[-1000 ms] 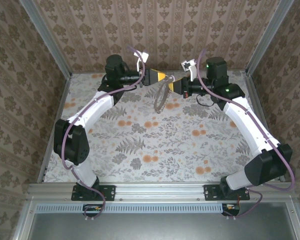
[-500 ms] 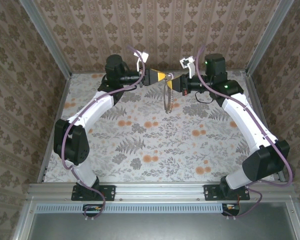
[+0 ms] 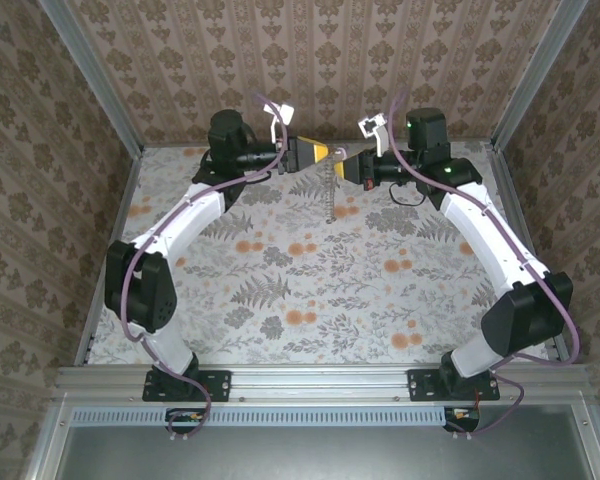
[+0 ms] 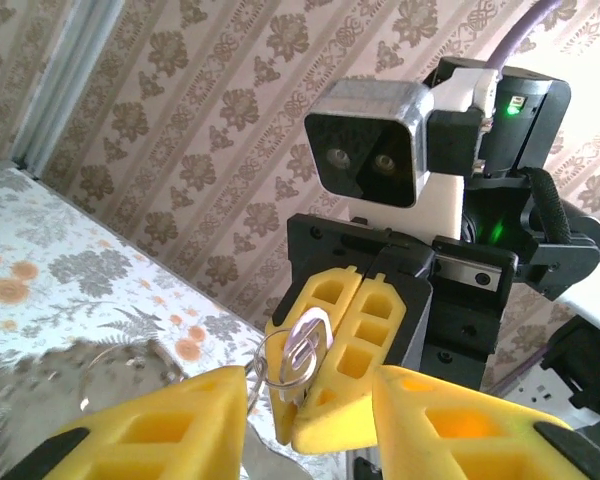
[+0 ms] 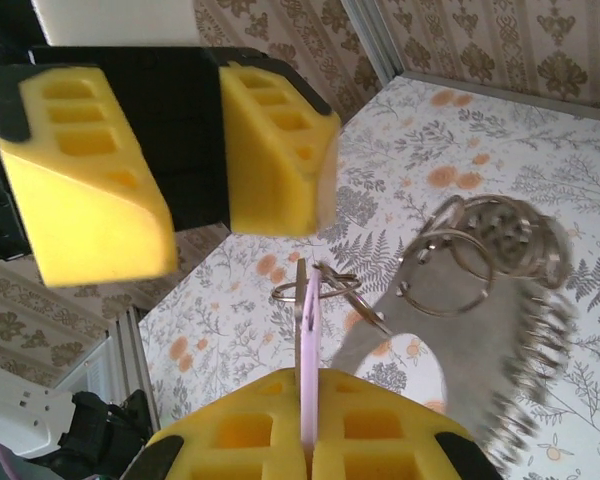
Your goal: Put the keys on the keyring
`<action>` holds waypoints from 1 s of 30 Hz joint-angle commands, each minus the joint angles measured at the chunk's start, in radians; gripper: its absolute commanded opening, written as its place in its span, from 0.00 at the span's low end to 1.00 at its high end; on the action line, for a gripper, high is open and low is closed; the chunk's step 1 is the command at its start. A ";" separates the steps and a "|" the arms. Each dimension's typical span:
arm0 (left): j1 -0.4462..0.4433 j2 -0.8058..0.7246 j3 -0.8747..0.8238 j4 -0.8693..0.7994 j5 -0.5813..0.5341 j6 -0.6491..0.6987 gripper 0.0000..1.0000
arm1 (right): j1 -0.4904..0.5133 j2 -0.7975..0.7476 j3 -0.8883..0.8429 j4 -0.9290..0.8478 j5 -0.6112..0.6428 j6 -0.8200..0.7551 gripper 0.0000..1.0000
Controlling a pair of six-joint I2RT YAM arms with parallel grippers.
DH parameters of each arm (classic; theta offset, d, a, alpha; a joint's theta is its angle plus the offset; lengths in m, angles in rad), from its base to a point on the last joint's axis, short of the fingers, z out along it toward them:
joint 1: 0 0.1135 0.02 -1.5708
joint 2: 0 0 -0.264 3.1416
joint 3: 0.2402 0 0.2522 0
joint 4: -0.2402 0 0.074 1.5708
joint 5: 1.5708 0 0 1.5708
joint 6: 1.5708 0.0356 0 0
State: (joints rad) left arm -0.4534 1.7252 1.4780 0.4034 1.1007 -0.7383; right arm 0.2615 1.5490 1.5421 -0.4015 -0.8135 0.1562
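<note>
Yellow fingers (image 5: 230,430) of the right gripper (image 5: 305,385) are pressed together on the key (image 5: 308,320). It is a thin purplish-grey blade, seen edge-on from the right wrist, standing up out of the seam between the two pads. A small ring (image 5: 315,290) of wire sits at the key's free end; whether it passes through the key cannot be told. Just right of the key in that view hangs the keyring (image 5: 490,260), a blurred cluster of silver loops with a chain trailing beneath it.

From the left wrist, the key shows its flat silvery face, clamped at the tip of the right gripper. The left gripper (image 4: 310,385) faces the key head-on. Its own yellow fingers (image 4: 150,425) are spread wide, one to each side of the key, and grip nothing. They are close to the key, but contact cannot be judged. Above the key sits the right wrist's grey camera (image 4: 365,150), with a green light glowing on the black housing behind it.

From overhead, the two grippers meet nose to nose at the key, raised above the floral table (image 3: 280,290) and close to the patterned back wall (image 3: 320,60). The chain drops straight down from the key toward the tabletop; whether its lower end touches cannot be told. The white arms (image 3: 195,215) reach in toward the key from both sides.
</note>
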 commanded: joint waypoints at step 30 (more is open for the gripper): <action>0.213 -0.182 -0.194 -0.070 -0.128 0.048 1.00 | -0.038 0.498 0.455 -0.174 -0.026 -0.077 0.00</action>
State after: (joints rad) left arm -0.2497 1.5871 1.2877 0.3626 0.9783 -0.7254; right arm 0.2302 2.0006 1.9072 -0.5293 -0.8162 0.1028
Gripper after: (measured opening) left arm 0.999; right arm 0.070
